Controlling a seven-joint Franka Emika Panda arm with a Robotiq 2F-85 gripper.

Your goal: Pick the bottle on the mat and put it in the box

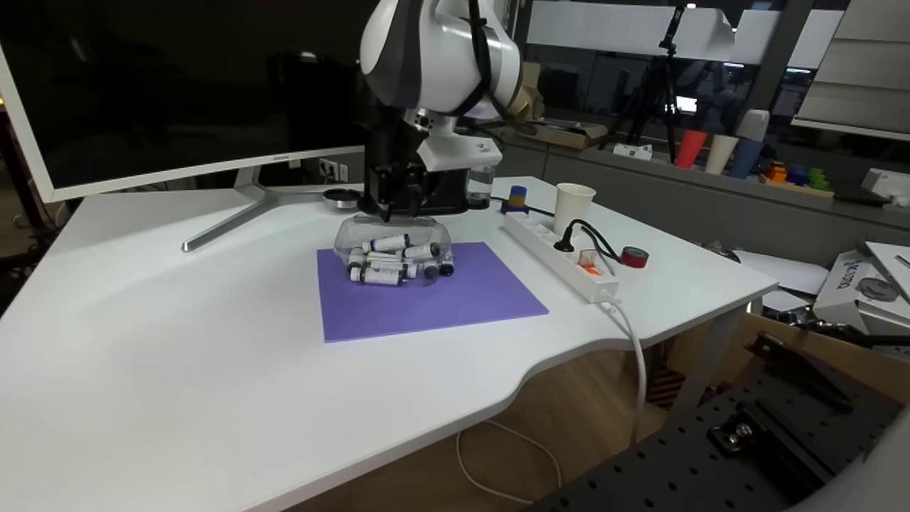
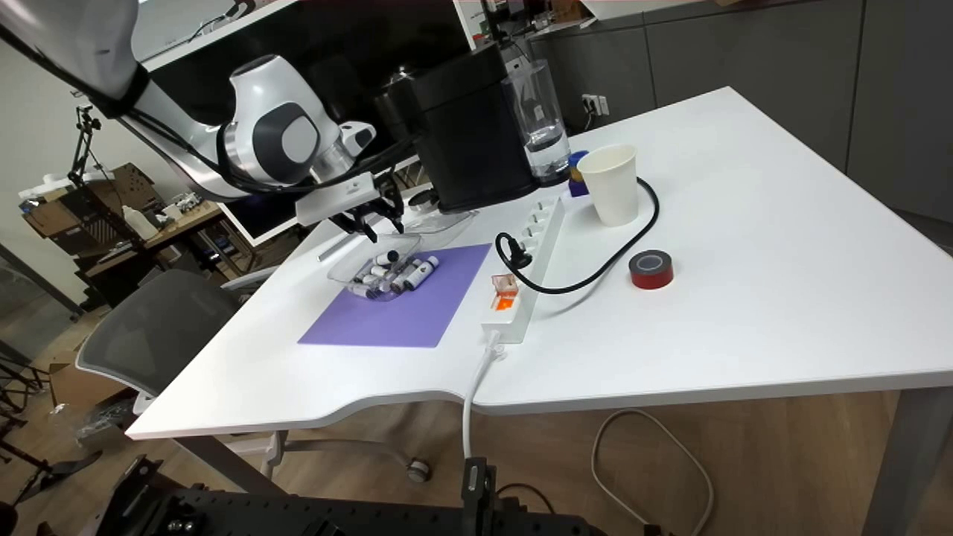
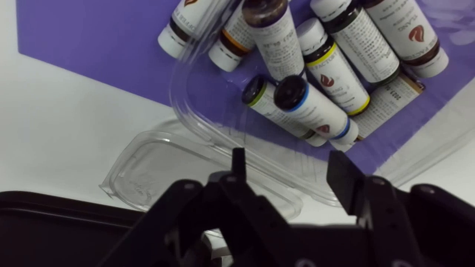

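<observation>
**Bottle point(image 3: 188, 22) lies on mat point(image 1: 426, 313), just outside clear plastic box point(image 3: 300, 170); gripper point(image 3: 287, 161) hangs spread**

We find the bottle on its side on the purple mat, alongside the box's clear wall; whether the two touch we cannot tell. Its cap and label are white, and in the wrist view part of it runs out of frame.

The box sits across an edge of the mat. Inside it we see more small bottles in a jumble, among them a blue-ringed bottle point(image 3: 315, 111) overlapping a green-ringed bottle point(image 3: 274, 109).

The gripper's fingers point(image 3: 239, 163) stand wide apart, and we see the box's wall through the gap. In both exterior views they point down near the box's rim.

Next to the box lies a clear lid point(image 3: 148, 174). Behind it rises a tall black boxy unit point(image 2: 469, 134). On the same white desk point(image 1: 178, 355) we note a paper cup point(image 2: 610, 186), a white power strip point(image 2: 542, 260) and a red tape roll point(image 2: 651, 272), with a large monitor point(image 1: 178, 78) at the back.
</observation>
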